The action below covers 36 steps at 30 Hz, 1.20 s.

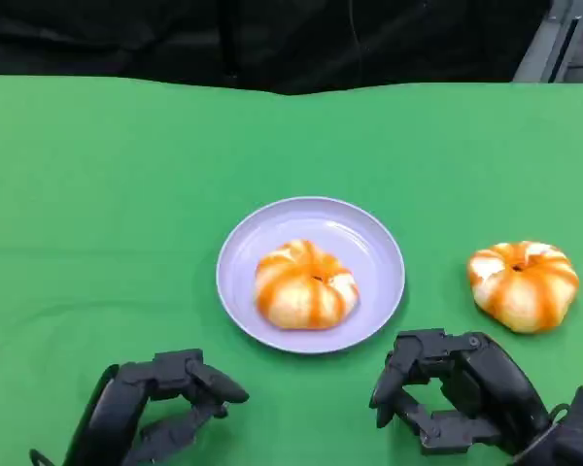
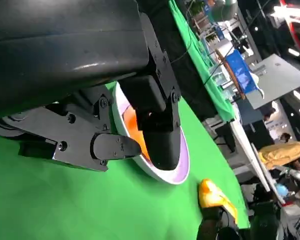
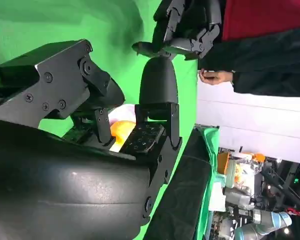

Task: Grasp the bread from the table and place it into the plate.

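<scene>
The head view gave the whole layout: a lilac plate (image 1: 311, 275) lay on the green table (image 1: 97, 214), and one bread (image 1: 304, 284) with orange stripes sat inside the plate, a little toward the robot. A second bread (image 1: 523, 284) lay on the cloth to the right of the plate, apart from its rim. The left hand (image 1: 160, 408) hovered near the plate's front left and the right hand (image 1: 452, 388) near its front right, just before the second bread; both had the fingers curved but apart and held nothing (so both were released). The left wrist view added the room behind the table, with a person in yellow (image 2: 282, 152) far away. The right wrist view showed a person's hand (image 3: 215, 76) beside the table.
</scene>
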{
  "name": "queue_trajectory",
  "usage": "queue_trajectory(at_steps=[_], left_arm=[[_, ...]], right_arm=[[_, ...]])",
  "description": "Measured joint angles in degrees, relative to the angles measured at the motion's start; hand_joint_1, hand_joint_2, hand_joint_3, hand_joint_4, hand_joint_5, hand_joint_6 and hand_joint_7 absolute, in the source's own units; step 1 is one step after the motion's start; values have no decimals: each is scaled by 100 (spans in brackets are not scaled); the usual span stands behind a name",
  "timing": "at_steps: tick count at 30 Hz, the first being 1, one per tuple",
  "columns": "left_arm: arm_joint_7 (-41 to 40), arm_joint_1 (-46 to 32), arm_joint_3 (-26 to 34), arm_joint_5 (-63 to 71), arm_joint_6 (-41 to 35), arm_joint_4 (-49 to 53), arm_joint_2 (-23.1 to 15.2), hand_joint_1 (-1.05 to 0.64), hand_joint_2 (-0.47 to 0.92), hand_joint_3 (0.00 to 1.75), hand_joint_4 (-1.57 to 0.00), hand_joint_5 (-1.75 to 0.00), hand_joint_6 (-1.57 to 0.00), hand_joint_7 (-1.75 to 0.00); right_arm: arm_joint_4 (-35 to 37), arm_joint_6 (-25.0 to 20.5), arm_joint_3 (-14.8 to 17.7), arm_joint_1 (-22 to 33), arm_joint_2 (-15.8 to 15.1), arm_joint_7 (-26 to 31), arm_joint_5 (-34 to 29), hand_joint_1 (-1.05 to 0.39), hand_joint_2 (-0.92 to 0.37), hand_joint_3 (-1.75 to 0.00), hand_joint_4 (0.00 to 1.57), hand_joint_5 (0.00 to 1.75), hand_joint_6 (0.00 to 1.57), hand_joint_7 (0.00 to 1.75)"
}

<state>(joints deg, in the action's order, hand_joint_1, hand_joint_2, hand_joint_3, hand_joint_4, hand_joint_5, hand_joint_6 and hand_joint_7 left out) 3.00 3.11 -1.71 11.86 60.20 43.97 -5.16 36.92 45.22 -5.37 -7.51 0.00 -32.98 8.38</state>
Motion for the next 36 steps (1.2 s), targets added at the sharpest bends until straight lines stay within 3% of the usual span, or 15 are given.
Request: queue_trajectory(at_steps=[3,7,36], left_arm=[[-93,5,-54,85,-2,0,0,-11,77,72,-75,-161,-79,-127],[-112,40,-124,180,-2,17,-2,-14,72,81,-72,-168,-77,-134],[-78,209,-251,-28,-19,183,-65,-16,68,90,-72,-170,-77,-133]], right_arm=[[0,0,0,0,0,-3,2,10,-61,-104,90,132,93,103],[16,7,1,0,0,0,-1,10,-61,-104,90,131,93,103],[147,53,22,-31,-3,-16,-47,9,-63,-101,90,132,94,101]])
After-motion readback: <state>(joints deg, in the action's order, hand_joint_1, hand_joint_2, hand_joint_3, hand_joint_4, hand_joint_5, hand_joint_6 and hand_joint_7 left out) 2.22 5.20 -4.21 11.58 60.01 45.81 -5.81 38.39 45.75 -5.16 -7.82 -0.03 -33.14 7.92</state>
